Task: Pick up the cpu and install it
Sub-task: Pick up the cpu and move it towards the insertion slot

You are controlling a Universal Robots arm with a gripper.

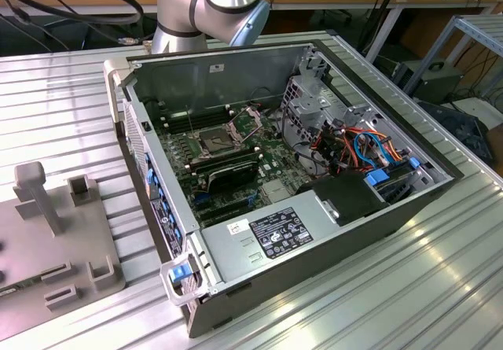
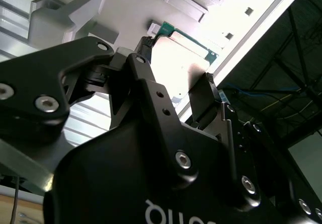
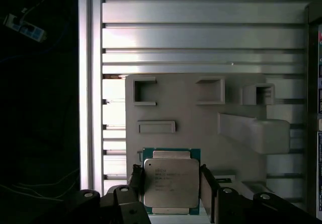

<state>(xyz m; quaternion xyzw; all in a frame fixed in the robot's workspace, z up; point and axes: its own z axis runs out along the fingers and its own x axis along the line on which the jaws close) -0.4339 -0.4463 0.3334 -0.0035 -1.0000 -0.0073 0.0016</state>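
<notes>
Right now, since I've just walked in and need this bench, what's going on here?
The arm's gripper has its fingers closed on two sides of the cpu and holds it over the grey fixture plate, apparently raised clear of it. In the exterior view, the open computer case lies on the table with its motherboard socket exposed. The cpu is not yet installed.

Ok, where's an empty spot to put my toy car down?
The ribbed table is bare beyond the grey plate, toward the robot arm, and along the near side of the computer case. Inside, cables and boards crowd it.
</notes>
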